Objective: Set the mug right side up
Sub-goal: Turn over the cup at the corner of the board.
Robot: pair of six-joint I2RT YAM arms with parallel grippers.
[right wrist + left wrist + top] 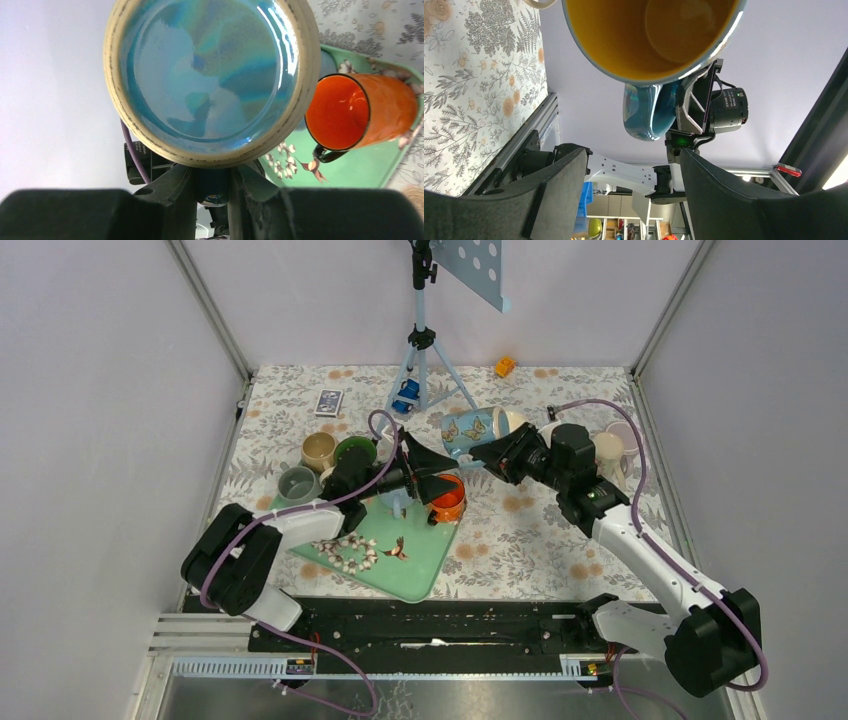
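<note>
**Tally by kind, on and above the tabletop [520,540]**
At least three mugs: one butterfly mug [468,427], one orange mug [449,502] and one light-blue mug. Three cups are grouped at the left: one beige cup [319,450], one green cup [356,451] and one grey cup [297,483]. At least two more are at the right, a cream cup [607,452] and a lilac cup [627,433], both partly hidden. One green tray [400,575], one tripod [424,345], one card box [328,401], one orange block [505,366] and one small blue object [405,396]. Two arms: the left arm [290,523] and the right arm [640,540].

A floral surface [520,530] carries a green tray [425,565] with an orange mug [448,500] at its far right corner. At and behind the tray's far left corner cluster 3 vessels: a beige cup [318,450], a green cup [354,451] and a grey cup [297,483]. Farther back are a light-blue tripod [421,340], a card box [328,401] and an orange block [505,366].
</note>
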